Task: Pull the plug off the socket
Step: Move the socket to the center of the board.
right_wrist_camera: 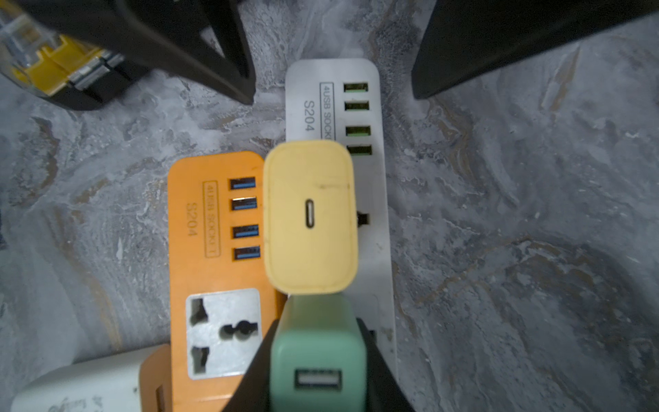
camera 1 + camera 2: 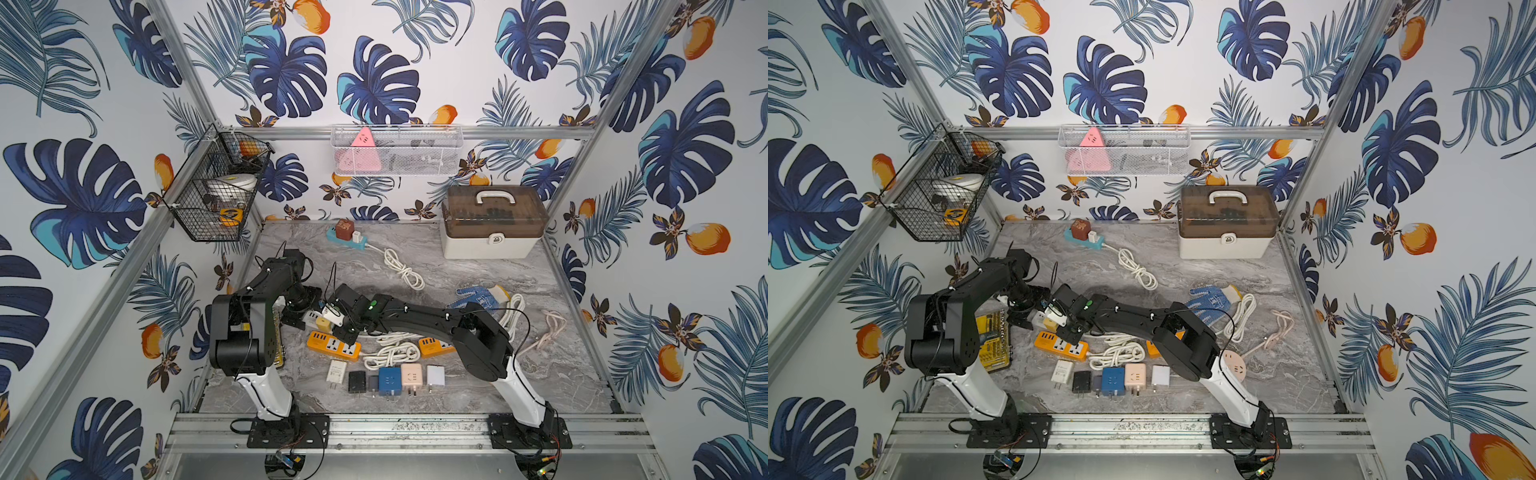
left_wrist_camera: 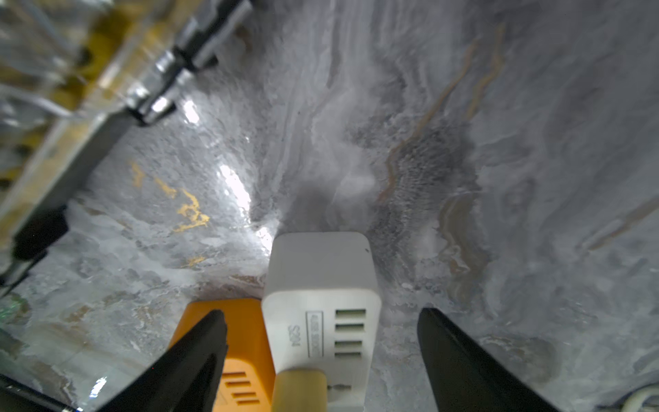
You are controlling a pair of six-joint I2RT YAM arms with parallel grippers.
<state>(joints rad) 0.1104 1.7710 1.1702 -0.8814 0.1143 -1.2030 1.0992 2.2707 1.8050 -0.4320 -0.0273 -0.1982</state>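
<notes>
At the tabletop's (image 2: 540, 374) nine o'clock, the green plug (image 1: 317, 342) is pinched by the right jaws; the white socket strip (image 1: 371, 249) should be clamped by the spread left jaws before a straight pull.

Left arm (image 2: 237, 332): base at near edge of worktop (image 2: 498, 390), toward left corner. Elbow folded high, wrist tipped down at the worktop. Left pincer (image 3: 321, 314): jaws wide apart, gripping nothing

Right arm (image 2: 415, 322): base at near edge, toward right corner. Forearm reaches low across toward the left arm. Right pincer (image 1: 318, 331): jaws drawn in, clamped on green plug (image 1: 317, 356)

The two pincers sit just beside each other
</notes>
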